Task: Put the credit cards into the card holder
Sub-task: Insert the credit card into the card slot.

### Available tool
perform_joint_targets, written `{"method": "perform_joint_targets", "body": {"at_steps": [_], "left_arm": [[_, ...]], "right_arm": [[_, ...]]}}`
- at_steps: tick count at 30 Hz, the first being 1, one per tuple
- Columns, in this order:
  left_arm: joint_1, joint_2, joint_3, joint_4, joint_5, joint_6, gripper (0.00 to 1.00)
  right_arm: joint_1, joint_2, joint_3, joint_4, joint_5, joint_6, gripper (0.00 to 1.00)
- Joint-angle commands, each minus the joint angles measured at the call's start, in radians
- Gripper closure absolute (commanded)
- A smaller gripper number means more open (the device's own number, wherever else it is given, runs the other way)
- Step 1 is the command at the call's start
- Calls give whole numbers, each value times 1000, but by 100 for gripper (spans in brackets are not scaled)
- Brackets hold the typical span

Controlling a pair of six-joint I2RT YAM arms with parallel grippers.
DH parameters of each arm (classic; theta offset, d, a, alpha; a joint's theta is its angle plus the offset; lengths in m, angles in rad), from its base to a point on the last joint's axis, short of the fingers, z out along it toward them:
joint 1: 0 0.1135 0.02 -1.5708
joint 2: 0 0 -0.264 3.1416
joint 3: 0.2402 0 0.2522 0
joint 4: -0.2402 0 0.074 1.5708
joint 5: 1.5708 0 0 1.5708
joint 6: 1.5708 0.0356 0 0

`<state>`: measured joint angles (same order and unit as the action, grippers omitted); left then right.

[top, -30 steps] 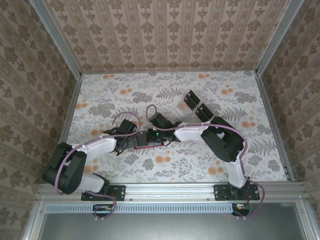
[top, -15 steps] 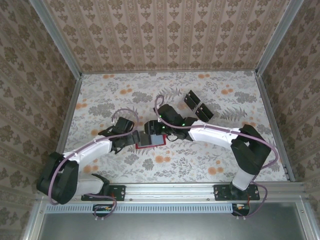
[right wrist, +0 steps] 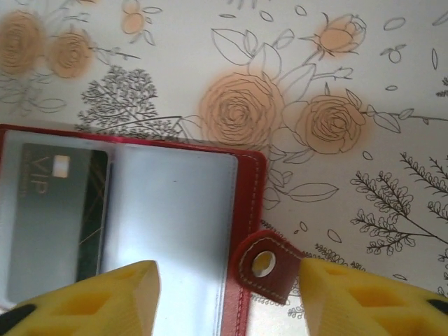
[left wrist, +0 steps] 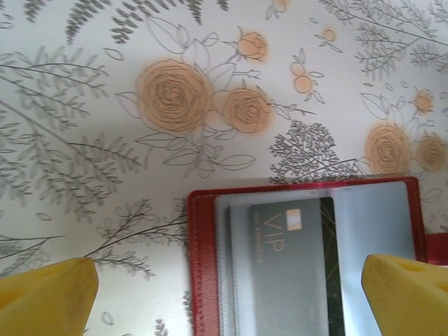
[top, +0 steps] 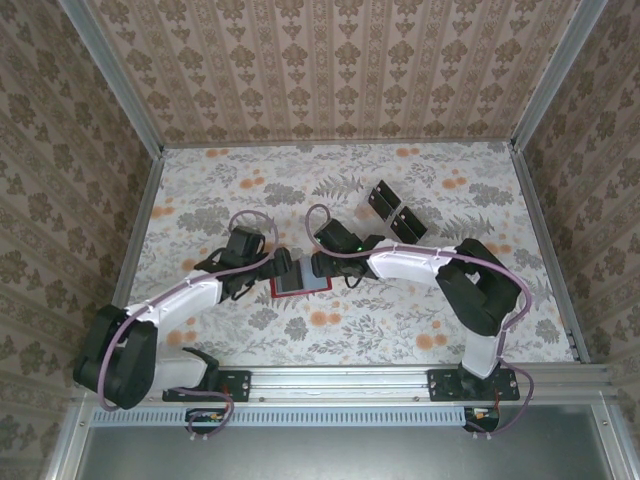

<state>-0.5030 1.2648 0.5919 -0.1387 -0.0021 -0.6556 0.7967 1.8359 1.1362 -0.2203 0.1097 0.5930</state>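
Note:
The card holder (top: 302, 283), a red wallet, lies open on the floral table, grey pockets up. A dark VIP credit card (left wrist: 287, 273) sits inside its left pocket, also seen in the right wrist view (right wrist: 56, 217). My left gripper (top: 282, 262) hovers over the wallet's left half (left wrist: 203, 266), yellow fingers (left wrist: 49, 294) wide open and empty. My right gripper (top: 318, 265) is open over the wallet's right edge (right wrist: 248, 210), with the closure tab (right wrist: 266, 266) between its fingers (right wrist: 91, 301). Two more black credit cards (top: 385, 198) (top: 407, 222) lie to the back right.
Patterned walls with metal rails (top: 540, 230) box in the table on three sides. Both arms reach toward the middle from the near rail (top: 340, 378). Bare floral tabletop (top: 200, 190) stretches to the left and behind the wallet.
My right gripper has gone from shut to open and pulled slightly right off the wallet. The left gripper drew back a little, and the open pockets now show between them.

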Motion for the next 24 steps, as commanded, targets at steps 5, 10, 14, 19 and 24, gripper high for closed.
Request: {"method": "perform_joint_targets", "body": {"at_steps": [5, 10, 14, 19, 24], "left_arm": [[8, 40, -71, 153, 104, -12, 0], [11, 67, -92, 199, 121, -28, 0], [10, 40, -93, 171, 79, -36, 0], [11, -55, -71, 4, -63, -29, 0], [12, -42, -6, -238, -210, -21, 0]], "right_arm": [[-14, 10, -42, 28, 23, -19, 92], [-13, -21, -87, 63, -14, 1, 95], [1, -101, -136, 97, -20, 35, 60], [30, -197, -168, 127, -42, 72, 59], [34, -156, -136, 185, -128, 105, 84]]}}
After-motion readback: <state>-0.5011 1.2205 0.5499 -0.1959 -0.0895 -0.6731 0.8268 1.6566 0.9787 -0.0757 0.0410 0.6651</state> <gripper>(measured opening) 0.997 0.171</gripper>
